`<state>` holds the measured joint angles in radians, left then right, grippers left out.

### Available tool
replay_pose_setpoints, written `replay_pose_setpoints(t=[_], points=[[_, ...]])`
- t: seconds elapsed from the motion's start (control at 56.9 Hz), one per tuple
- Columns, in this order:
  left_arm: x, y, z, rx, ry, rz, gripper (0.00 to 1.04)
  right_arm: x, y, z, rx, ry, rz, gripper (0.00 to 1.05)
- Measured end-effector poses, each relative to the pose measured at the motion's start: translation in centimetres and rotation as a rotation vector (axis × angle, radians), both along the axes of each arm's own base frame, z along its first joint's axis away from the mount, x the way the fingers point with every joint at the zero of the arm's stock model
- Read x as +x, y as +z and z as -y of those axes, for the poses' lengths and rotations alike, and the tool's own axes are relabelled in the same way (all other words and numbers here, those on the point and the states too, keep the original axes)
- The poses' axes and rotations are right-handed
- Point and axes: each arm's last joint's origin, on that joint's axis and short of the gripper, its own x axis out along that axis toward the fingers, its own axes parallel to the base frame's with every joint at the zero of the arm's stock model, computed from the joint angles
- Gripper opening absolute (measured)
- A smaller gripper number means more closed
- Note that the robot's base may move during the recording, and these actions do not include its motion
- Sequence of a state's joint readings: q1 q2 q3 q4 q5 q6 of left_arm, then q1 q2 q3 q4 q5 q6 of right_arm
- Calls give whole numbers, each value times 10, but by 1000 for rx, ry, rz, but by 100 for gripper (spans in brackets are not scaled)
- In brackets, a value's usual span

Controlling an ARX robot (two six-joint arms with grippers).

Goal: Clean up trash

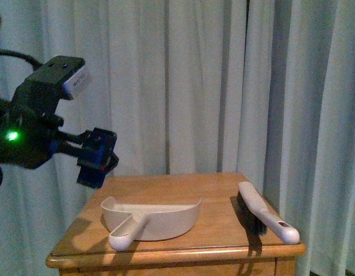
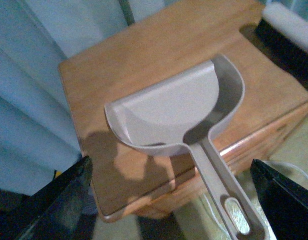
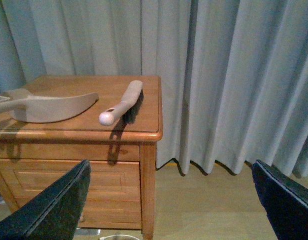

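Currently both pincers hang parted and empty, the right pincer low and the left pincer raised off the bench's left edge. It is probably lining up on the dustpan, whose handle overhangs the front edge. The brush lies along the right edge. No trash is visible in any view.

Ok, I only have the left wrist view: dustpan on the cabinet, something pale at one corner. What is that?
Observer: A brush, lying on the cabinet beside the dustpan, apart from it.
Operator: Any paper wad up there?
Observer: None shows in the front view or the right wrist view.
Operator: Where is the right pincer?
Observer: The right pincer is open, off to the side of the cabinet, holding nothing.
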<state>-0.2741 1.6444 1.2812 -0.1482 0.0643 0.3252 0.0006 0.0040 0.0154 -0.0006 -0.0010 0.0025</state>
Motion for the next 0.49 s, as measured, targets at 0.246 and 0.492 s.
replay_pose_setpoints(t=[0.246,0.492], points=[[4,-27,17,194,-32,-163,97,0,0,0,0,0,0,97],[12,-27,43,220,-30,-181,97,0,0,0,0,0,0,97]])
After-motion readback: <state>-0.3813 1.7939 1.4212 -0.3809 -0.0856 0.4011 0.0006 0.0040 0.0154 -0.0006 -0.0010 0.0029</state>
